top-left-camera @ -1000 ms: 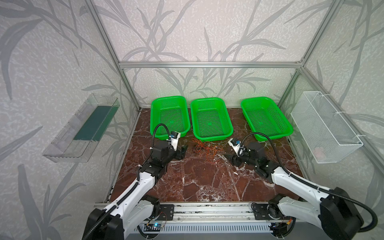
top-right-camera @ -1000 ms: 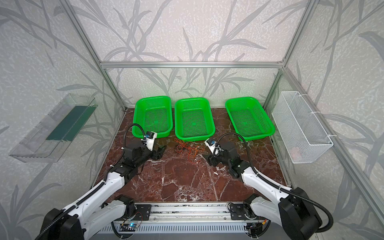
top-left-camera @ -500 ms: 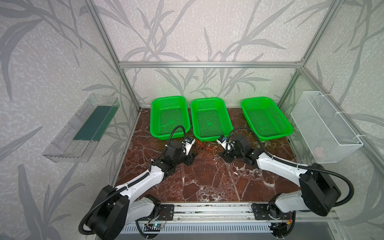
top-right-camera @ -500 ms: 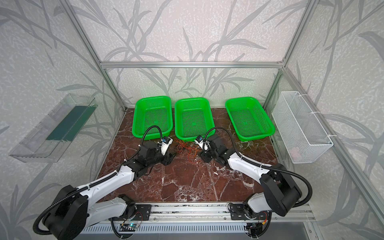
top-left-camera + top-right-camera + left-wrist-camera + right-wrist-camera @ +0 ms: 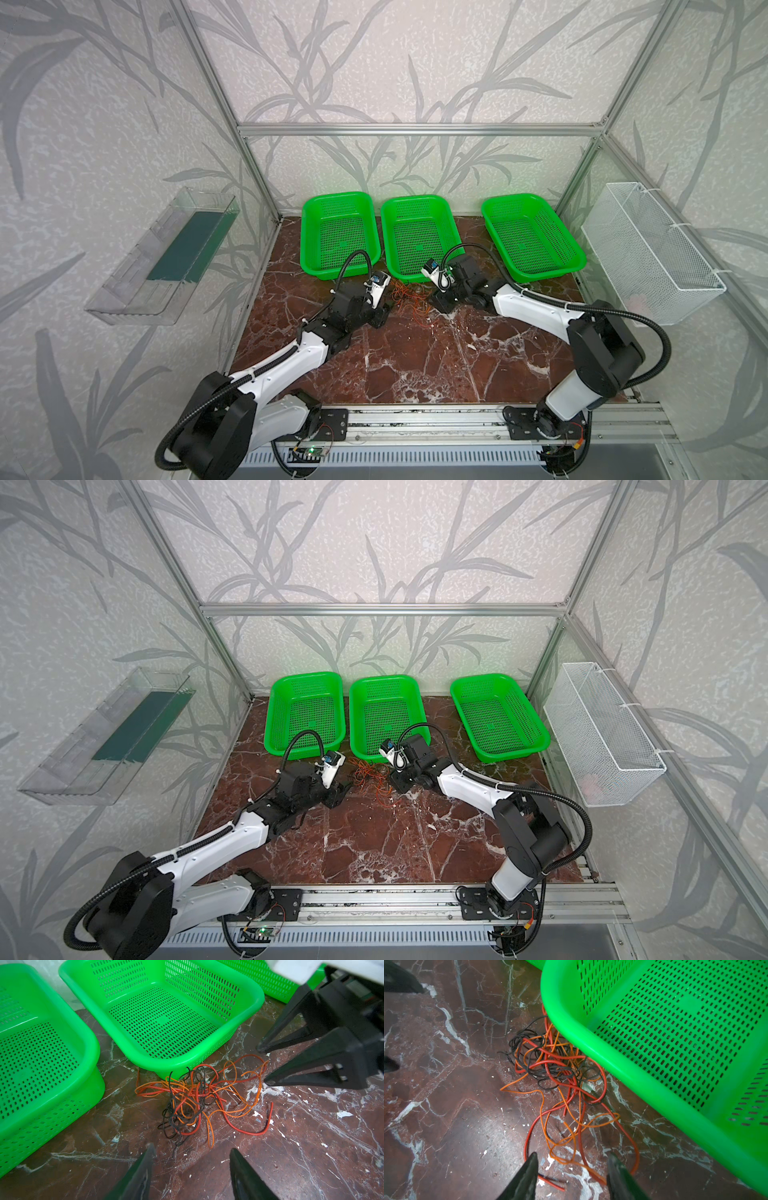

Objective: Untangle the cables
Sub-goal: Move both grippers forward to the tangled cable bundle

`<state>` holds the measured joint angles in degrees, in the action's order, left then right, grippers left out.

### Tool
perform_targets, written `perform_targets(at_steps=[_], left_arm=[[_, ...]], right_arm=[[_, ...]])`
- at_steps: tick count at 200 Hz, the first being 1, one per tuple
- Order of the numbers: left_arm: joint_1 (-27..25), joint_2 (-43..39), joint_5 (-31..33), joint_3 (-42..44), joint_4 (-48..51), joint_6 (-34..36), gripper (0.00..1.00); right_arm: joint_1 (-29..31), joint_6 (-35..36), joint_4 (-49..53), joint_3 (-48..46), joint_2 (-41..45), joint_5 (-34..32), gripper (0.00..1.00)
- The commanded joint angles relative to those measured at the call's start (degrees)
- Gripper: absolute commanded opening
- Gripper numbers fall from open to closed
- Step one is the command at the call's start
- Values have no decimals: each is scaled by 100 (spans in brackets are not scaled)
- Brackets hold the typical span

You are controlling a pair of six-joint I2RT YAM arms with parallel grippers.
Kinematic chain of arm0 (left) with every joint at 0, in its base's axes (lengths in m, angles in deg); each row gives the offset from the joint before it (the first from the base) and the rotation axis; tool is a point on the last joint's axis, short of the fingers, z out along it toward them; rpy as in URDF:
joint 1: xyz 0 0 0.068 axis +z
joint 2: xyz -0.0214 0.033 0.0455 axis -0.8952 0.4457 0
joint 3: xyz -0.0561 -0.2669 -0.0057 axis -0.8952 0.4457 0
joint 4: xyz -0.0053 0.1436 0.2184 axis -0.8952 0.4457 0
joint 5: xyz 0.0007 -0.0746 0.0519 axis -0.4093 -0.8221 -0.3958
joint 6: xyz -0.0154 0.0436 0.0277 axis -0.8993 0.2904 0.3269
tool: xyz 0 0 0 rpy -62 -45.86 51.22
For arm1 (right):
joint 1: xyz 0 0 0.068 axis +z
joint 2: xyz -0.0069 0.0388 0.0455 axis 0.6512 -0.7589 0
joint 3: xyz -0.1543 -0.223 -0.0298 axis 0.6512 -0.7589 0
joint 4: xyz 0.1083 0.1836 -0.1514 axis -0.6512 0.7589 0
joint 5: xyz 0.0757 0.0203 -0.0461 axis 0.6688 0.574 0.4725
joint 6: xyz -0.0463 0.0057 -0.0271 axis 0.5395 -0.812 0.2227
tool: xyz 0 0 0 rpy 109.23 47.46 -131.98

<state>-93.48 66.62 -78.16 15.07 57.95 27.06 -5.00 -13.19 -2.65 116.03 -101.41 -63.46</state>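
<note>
The cables [image 5: 409,297] [image 5: 370,777] are a loose tangle of thin orange, red and black wires on the marble floor, against the front corner of the middle green basket [image 5: 419,201]. My left gripper [image 5: 381,315] [image 5: 193,1149] is open and low on the tangle's left, its tips just short of the black loops [image 5: 176,1124], nothing between them. My right gripper [image 5: 440,302] [image 5: 573,1156] is open on the tangle's right. Orange and red loops [image 5: 571,1142] lie on the floor between its fingertips. Part of the tangle [image 5: 556,1072] is hidden under the basket's rim.
Three green perforated baskets stand along the back: left [image 5: 338,199], middle, right [image 5: 515,201]. A white wire basket [image 5: 648,253] hangs on the right wall and a clear tray [image 5: 162,266] on the left wall. Both grippers face each other closely across the tangle.
Both arms have reached in from the sides toward the tangle and now flank it closely. Both pairs of jaws have narrowed somewhat but remain apart.
</note>
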Motion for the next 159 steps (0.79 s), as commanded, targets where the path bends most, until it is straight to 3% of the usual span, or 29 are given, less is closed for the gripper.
perform_targets(at_steps=[1,94,134,159], left_arm=[[-40,-122,103,14,-105,51,61],[-96,-175,273,38,-70,93,74],[-137,-149,353,12,-5,89,78],[-175,-172,435,2,39,100,80]], right_arm=[[40,-162,303,243,-140,2,52],[127,-177,673,672,-771,-171,43],[158,-217,378,591,-752,-255,9],[256,-132,49,405,-410,-318,0]])
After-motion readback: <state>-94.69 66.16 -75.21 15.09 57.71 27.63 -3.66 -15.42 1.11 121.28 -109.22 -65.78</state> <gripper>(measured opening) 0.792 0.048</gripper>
